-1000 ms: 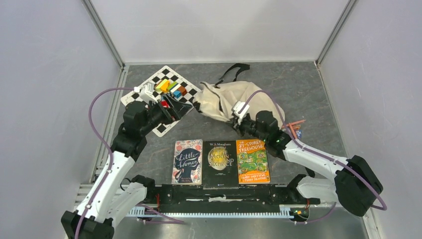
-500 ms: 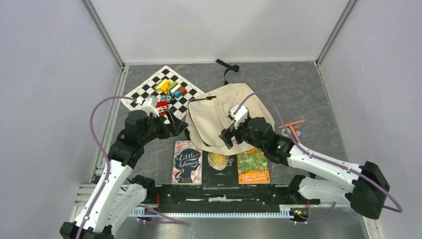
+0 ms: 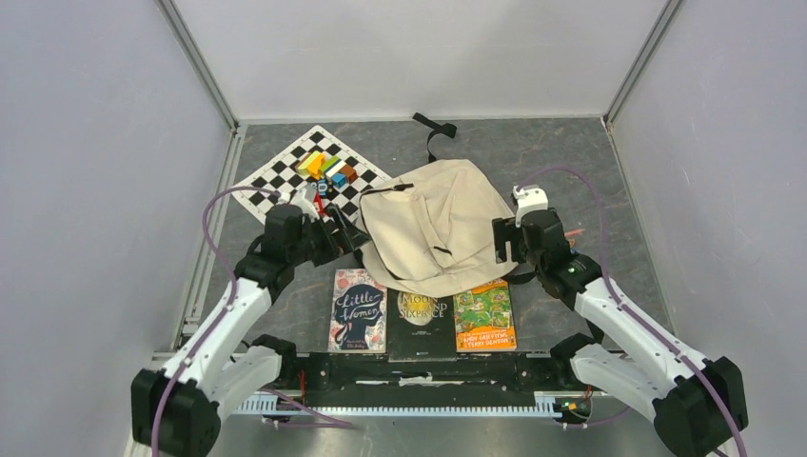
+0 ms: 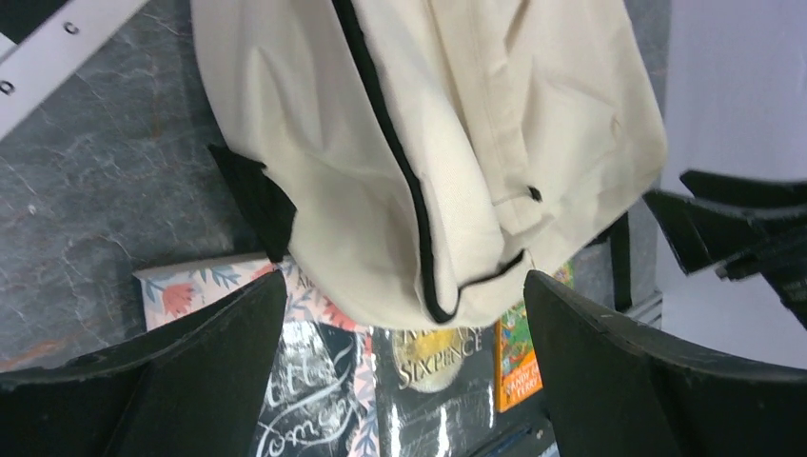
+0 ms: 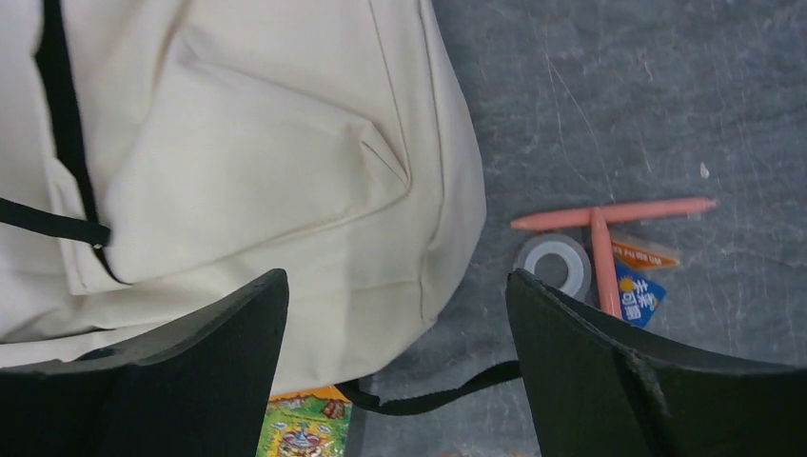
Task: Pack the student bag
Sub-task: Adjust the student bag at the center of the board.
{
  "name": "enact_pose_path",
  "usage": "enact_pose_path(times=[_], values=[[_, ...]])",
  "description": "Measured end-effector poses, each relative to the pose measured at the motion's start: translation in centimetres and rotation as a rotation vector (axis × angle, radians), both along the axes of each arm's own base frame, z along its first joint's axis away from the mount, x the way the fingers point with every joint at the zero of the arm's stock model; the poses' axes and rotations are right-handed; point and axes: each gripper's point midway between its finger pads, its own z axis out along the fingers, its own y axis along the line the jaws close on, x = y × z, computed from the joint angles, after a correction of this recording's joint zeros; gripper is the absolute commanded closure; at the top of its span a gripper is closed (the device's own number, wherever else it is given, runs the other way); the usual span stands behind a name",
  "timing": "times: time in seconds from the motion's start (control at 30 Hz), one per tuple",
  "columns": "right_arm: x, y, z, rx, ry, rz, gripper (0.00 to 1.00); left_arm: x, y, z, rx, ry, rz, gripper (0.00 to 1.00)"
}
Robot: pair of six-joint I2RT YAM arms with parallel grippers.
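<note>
Both jaws stand spread wide with nothing between them. My left gripper (image 4: 404,286) is beside the left edge of the large cream canvas backpack with black trim (image 3: 433,224), and my right gripper (image 5: 397,281) is beside its right edge. The backpack lies flat on the grey table (image 3: 571,162), its near edge overlapping three paperback books (image 3: 421,319).

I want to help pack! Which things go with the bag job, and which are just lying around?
For the job, probably: student bag, three books, pink pens, tape roll.
Just lying about, probably: chessboard, coloured blocks.
</note>
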Motion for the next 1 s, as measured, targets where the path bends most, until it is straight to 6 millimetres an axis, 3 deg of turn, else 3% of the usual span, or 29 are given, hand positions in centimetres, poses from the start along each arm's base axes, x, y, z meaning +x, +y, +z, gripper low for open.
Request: enact_pose_path(times=[0.23,0.4,0.6,0.77,0.8,0.87,0.93,1.0], values=[[-1.1,-1.3,-2.9,-0.016,0.073,-0.032,0.21,4.6,0.1,-1.8,0.05,0.062,0.06,0.0],[-1.0,-1.5,-3.6,-0.008,0.082,-0.054,0.28,7.7,0.0,-2.1,0.091,0.062,0.076,0.04],[0.0,-2.3,-4.4,0.002,0.091,-0.091,0.39,10.8,-0.2,-2.5,0.144,0.049,0.066,0.31],[1.1,-2.6,-5.2,0.022,0.105,-0.104,0.59,12.3,-0.7,-4.3,0.171,0.085,0.043,0.37],[1.2,-2.5,-5.5,0.024,0.112,-0.103,0.65,12.5,-0.8,-4.6,0.176,0.092,0.039,0.43],[1.3,-2.4,-6.0,0.022,0.129,-0.093,0.79,12.7,-0.8,-5.5,0.187,0.11,0.03,0.72],[1.6,-2.2,-6.3,0.022,0.141,-0.08,0.94,12.7,-0.9,-6.3,0.195,0.126,0.016,0.92],[2.1,-1.9,-6.0,0.02,0.14,-0.064,1.0,12.5,-1.1,-6.7,0.199,0.134,-0.008,0.98]])
